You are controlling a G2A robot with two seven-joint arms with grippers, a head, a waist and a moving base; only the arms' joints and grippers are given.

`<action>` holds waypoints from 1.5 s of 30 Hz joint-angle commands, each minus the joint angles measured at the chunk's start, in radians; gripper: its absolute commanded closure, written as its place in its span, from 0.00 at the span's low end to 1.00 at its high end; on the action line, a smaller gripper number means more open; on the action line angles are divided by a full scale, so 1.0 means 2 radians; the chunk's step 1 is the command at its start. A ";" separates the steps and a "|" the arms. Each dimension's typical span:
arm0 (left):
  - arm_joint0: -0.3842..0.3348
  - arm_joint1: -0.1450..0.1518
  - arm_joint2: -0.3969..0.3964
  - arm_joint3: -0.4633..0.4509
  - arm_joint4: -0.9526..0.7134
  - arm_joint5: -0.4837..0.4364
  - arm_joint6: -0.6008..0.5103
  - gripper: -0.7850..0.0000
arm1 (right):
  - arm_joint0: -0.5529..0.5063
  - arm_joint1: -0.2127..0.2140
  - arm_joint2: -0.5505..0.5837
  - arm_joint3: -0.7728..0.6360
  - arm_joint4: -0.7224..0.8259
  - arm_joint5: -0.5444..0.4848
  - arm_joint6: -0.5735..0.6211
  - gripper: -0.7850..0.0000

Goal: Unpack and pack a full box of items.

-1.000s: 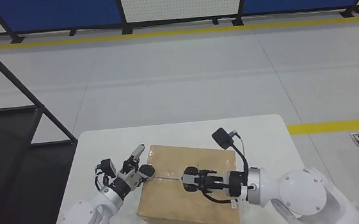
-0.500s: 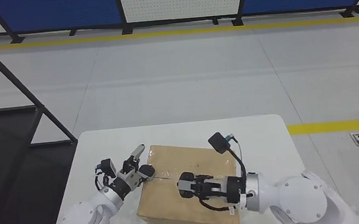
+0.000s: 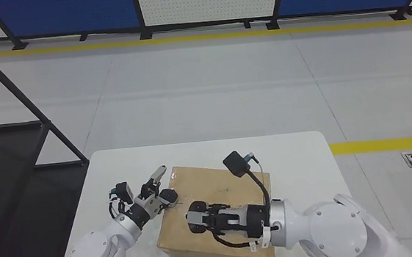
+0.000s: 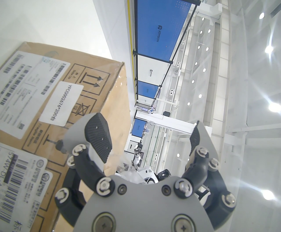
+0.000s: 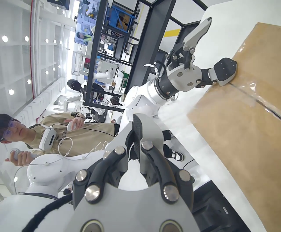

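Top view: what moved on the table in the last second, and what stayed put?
The right hand, shut, slid across the top of the cardboard box toward the left hand. Nothing was taken hold of or let go. The left hand stayed open at the box's edge, and the box did not move.

Closed brown cardboard box (image 3: 221,212), flaps taped shut, labels on its side, flat on white table (image 3: 297,157).

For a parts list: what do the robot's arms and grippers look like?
The left arm and right arm are white rounded shells with black wrist sections. The left gripper has a silver-grey body, black linkages and grey fingers faced with black dimpled pads; the right gripper matches. A black cable loops to the right arm's black wrist camera.
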 commanded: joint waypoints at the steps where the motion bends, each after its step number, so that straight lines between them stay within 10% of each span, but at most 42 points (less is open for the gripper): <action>1: 0.000 0.000 0.000 0.000 0.000 0.000 0.000 0.00 | 0.004 -0.003 -0.004 0.001 0.008 -0.001 -0.004 1.00; 45: 0.017 0.000 -0.005 -0.018 -0.008 -0.020 0.011 0.00 | 0.002 -0.029 -0.003 -0.009 0.106 0.020 -0.087 1.00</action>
